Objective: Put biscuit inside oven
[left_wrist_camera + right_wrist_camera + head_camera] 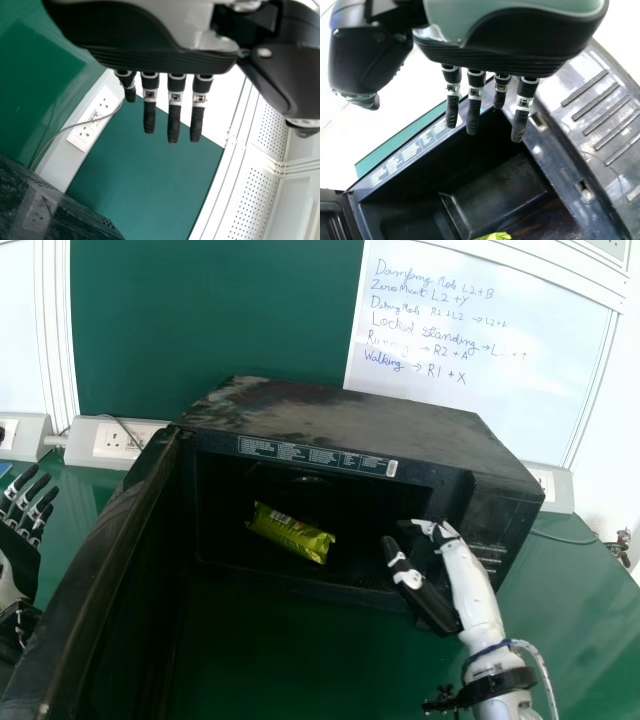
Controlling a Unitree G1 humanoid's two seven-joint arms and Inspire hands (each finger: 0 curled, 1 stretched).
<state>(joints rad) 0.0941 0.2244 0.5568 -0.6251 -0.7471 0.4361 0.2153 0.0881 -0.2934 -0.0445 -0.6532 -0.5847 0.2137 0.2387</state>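
Green biscuit packet (290, 532): one, askew inside your microwave oven (370, 428). Your right hand (468, 585): empty, fingers extended, at the opening's right side. Your left hand (28, 512): empty, fingers straight, left of the door (95, 575). Risk: a sideways withdrawal could snag your right fingers on the frame, dragging the oven.

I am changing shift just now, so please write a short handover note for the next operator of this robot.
Right hand: open, at the right side of the oven opening, apart from the packet.
Left hand: open, left of the oven, empty.
Biscuit packet: lying inside the oven; door open.
Done: biscuit is in.
Left: probably just drawing the right hand back.
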